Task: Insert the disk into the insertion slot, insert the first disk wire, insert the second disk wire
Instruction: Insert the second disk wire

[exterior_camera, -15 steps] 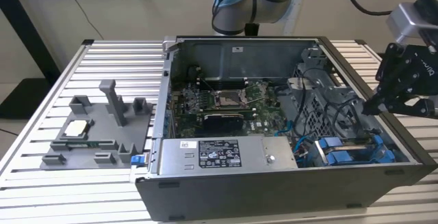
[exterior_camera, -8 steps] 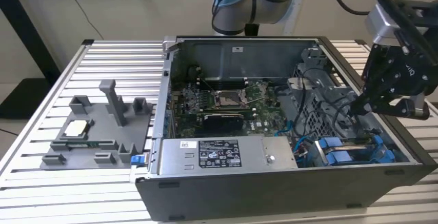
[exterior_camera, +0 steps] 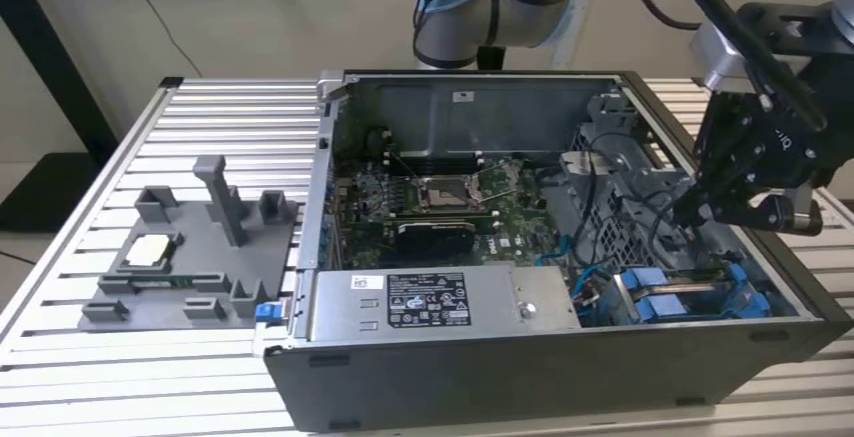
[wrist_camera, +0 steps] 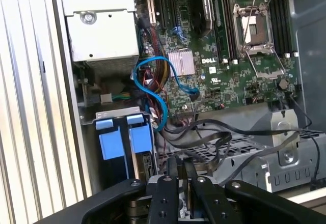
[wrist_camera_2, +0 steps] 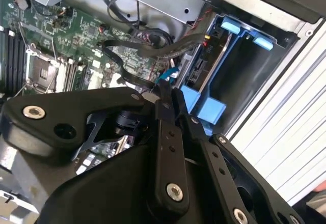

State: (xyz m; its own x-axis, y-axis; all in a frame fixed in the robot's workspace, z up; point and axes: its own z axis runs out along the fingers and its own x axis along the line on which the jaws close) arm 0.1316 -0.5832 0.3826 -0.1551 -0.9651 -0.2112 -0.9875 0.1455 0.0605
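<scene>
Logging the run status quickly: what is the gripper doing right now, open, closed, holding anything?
Gripper: fingers nearly closed, most likely on something thin, poised over the blue disk carriers.

Exterior view overlooks the case [exterior_camera: 561,257]; both wrist views peer closely, seemingly downward, inside.

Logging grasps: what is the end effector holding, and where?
Cannot be told; the end effector hangs by the blue carriers, among cables, its tip hiding any hold.
</scene>
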